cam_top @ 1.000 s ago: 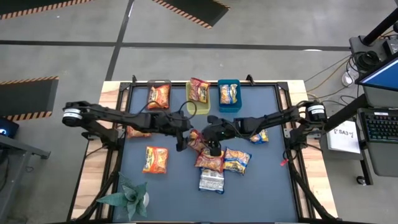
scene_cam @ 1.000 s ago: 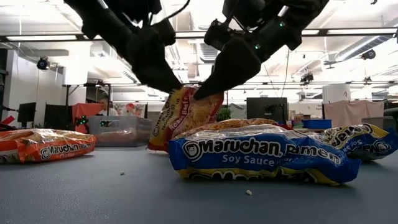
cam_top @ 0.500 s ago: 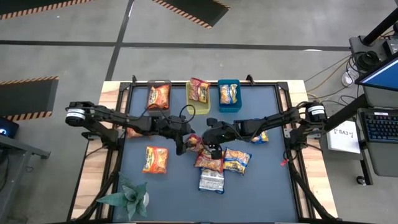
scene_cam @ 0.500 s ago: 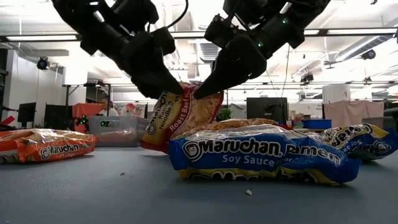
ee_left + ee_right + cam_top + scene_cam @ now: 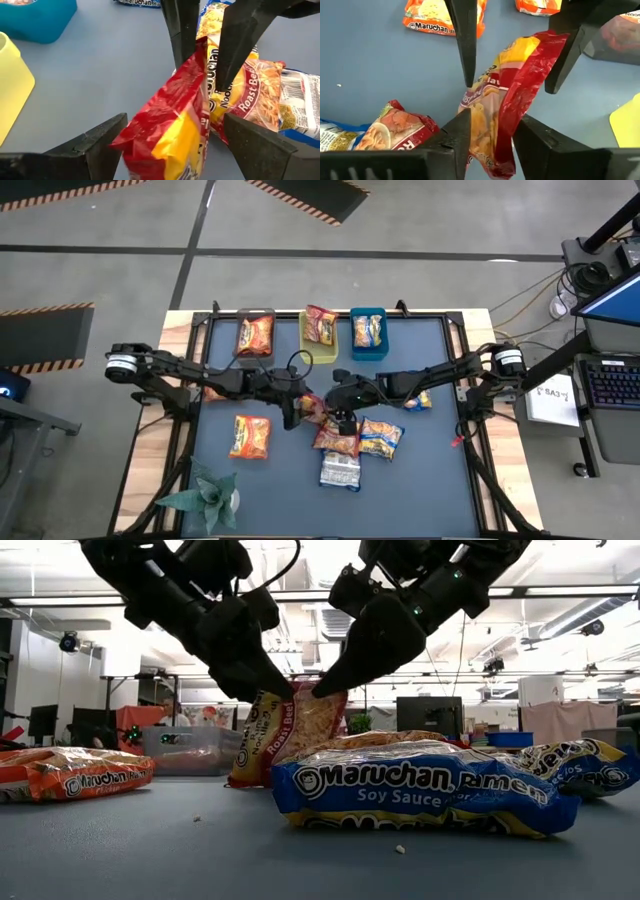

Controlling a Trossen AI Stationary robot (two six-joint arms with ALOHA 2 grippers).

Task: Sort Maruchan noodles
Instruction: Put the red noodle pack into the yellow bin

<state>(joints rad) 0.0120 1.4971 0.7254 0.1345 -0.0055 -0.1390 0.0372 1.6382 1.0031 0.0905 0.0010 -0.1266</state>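
Note:
A red-and-yellow Roast Beef noodle packet stands nearly upright at the table's middle. My right gripper is shut on it and comes from the right. My left gripper is open and faces it from the left. Its fingers stand on either side of the packet without clearly touching it. Other packets lie flat: orange, red, blue-and-yellow and silvery. My right gripper pinches the red packet's upper end between its two fingers, slanting down from the table's right side. The packet hangs almost upright below the fingers, and its lower end reaches down to the table top.
A grey bin, a yellow bin and a blue bin stand along the far edge, each with a packet inside. More packets lie under the left arm and near the right arm. A green plant is at the near-left corner.
The red packet, held by my right gripper, has kept about the same tilt, with its lower end a little further left. My left gripper has come lower and closer to the packet's upper end.

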